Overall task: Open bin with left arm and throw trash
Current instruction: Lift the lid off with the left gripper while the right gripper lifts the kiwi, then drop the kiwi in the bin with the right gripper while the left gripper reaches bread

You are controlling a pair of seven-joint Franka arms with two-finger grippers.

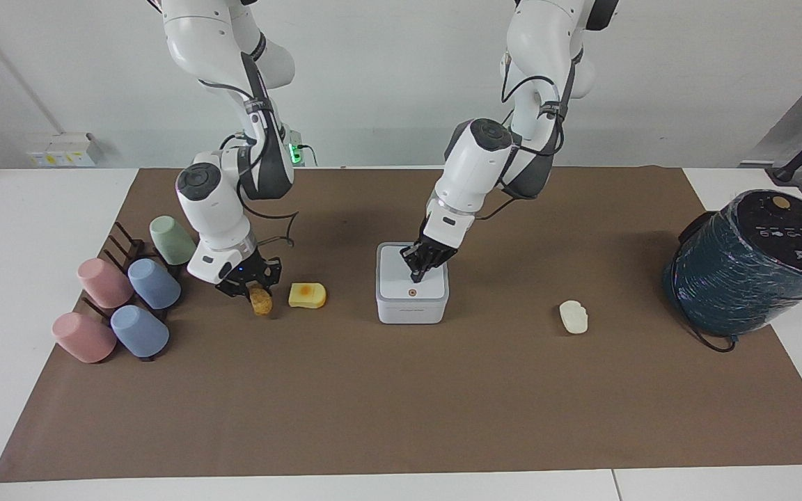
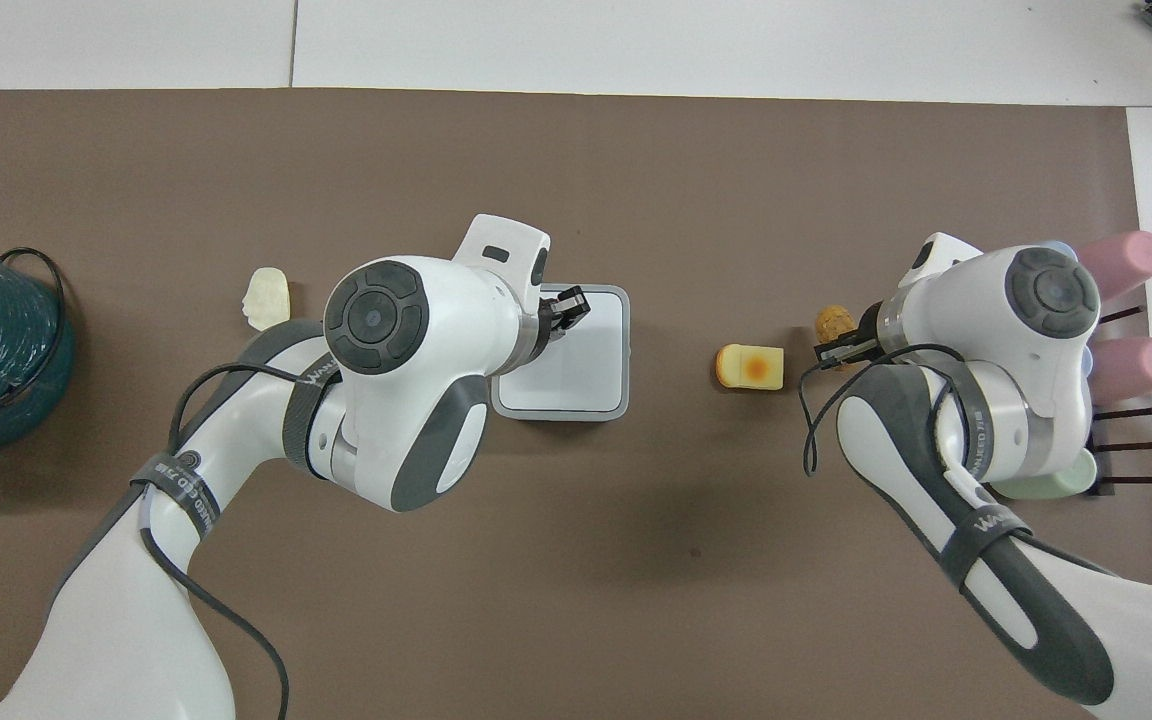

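The white bin [image 1: 411, 309] stands mid-mat with its lid down; it also shows in the overhead view [image 2: 581, 375]. My left gripper [image 1: 417, 276] is shut, with its tips on the lid just above the orange dot; in the overhead view the left gripper [image 2: 568, 304] covers that dot. My right gripper [image 1: 250, 287] is shut on the brown crumbed bit [image 1: 260, 301], which hangs tilted just off the mat; both show from overhead too, the right gripper [image 2: 839, 347] and the brown bit [image 2: 833, 322]. The yellow wedge [image 1: 307, 295] lies beside it. The cream lump [image 1: 574, 316] lies toward the left arm's end.
Pastel cups [image 1: 126, 299] lie on a dark rack beside the right gripper, toward the right arm's end. A big dark teal wrapped cylinder [image 1: 749, 264] stands at the left arm's end of the table. The brown mat [image 1: 401, 403] covers the table's middle.
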